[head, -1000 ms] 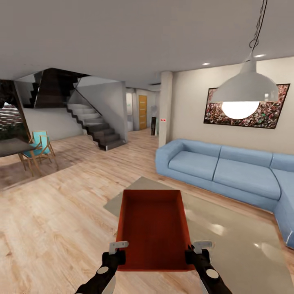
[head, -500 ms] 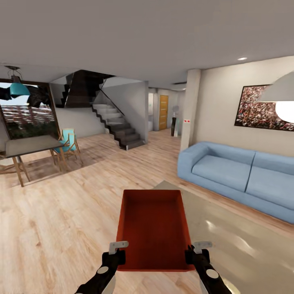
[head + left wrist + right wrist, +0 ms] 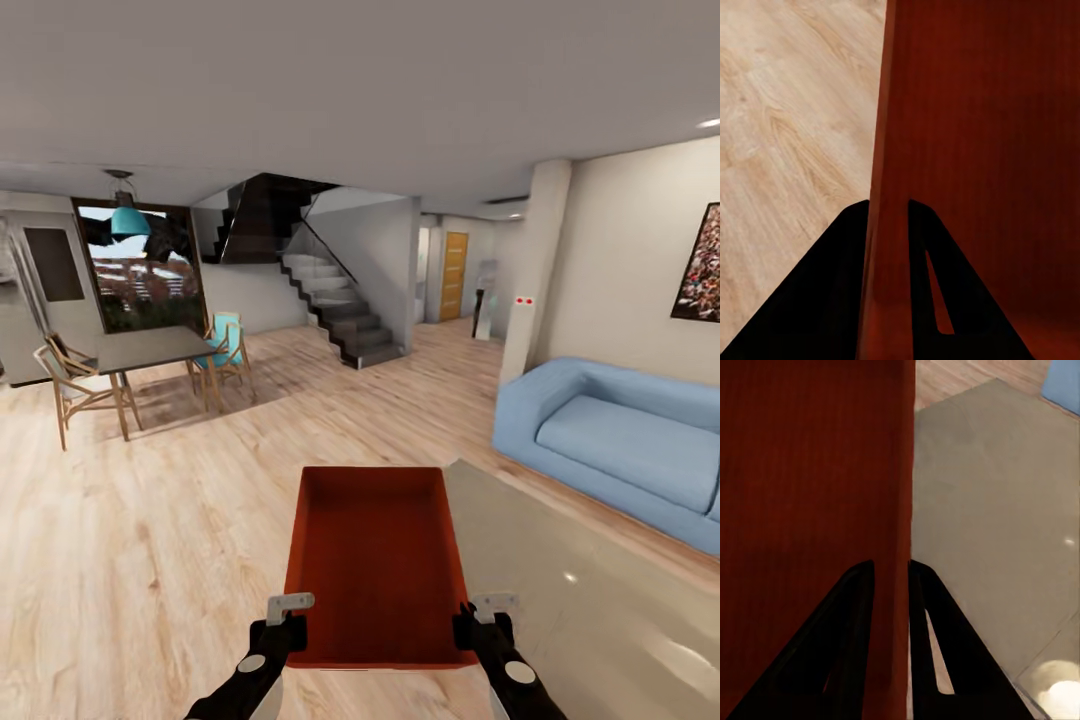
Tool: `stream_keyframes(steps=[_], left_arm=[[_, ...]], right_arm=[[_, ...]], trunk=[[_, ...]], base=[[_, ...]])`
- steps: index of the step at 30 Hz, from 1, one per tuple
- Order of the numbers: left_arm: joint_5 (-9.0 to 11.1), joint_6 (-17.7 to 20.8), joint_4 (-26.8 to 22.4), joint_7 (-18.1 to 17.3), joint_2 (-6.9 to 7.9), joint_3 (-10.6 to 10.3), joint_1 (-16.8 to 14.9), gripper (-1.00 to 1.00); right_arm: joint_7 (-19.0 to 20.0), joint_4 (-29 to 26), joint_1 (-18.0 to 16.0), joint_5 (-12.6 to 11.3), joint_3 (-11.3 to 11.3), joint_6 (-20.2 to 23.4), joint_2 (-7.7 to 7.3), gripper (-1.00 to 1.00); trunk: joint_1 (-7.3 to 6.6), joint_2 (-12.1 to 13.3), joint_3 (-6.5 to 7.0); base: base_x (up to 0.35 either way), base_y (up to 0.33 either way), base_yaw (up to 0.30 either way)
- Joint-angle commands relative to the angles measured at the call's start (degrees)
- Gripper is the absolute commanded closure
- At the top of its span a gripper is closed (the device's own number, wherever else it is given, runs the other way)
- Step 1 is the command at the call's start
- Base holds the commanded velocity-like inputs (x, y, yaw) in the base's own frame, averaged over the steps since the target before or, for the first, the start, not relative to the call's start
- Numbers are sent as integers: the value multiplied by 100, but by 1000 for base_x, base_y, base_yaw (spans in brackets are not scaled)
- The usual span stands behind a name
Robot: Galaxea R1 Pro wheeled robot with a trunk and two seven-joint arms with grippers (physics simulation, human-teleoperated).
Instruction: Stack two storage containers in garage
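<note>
Currently, one storage container [image 3: 377,560] is carried above the living room plank floor [image 3: 140,560], left gripper [image 3: 279,618] and right gripper [image 3: 484,620] each clamped on a side wall. Garage delivery and stacking remain outstanding.

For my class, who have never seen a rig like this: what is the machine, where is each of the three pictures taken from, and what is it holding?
This is a simulated wheeled robot with two arms, steered by a person. The large picture comes from a camera on its head, looking forward over both arms into a living room with a wood plank floor, a blue sofa, a grey rug, a dining table and stairs. The two smaller pictures come from cameras near each gripper, looking along its fingers. The robot holds one orange-red storage container, open-topped and empty. The left gripper pinches its left wall and the right gripper its right wall; each wrist view shows dark fingers on both sides of a thin wall.
</note>
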Motion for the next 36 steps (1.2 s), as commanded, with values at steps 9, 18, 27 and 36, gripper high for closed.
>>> stream_keyframes(steps=[9,18,27,36], left_arm=[[-51,-9,-145,29,-7,13,-8,100],[-51,-9,-145,31,2,13,-6,100],[-51,-5,-145,31,2,13,-7,100],[-51,-1,-145,31,-7,13,-8,100]], right_arm=[[15,29,5,18,59,-8,4,100],[15,35,5,18,59,-8,4,100],[15,71,5,23,63,-8,4,100],[15,73,5,25,60,-8,4,100]], trunk=[[5,-4,-3],[5,-4,-3],[5,-4,-3],[5,-4,-3]], base=[[295,183,300],[307,136,300],[313,98,300],[90,20,300]])
